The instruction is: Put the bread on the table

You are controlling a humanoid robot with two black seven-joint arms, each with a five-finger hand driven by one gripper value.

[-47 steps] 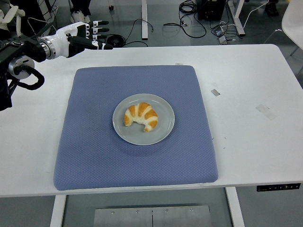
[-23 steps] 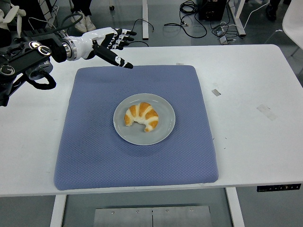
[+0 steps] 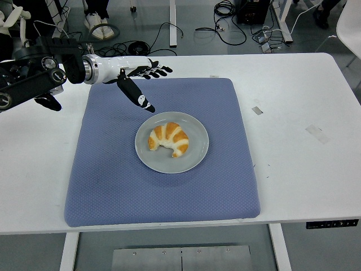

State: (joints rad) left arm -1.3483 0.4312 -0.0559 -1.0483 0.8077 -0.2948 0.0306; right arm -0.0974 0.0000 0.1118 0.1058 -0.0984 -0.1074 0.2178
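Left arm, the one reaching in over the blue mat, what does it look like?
The left arm is bulky black machinery with round joints. A silver ring joins it to a glossy white forearm. The left hand has black fingers with small white markings.

A single head camera looked forward and down from high on the robot's side, far enough back to take in most of the white table [image 3: 293, 169], its near edge lowest. The left hand [image 3: 138, 76] entered from the left, floor and cables beyond it.
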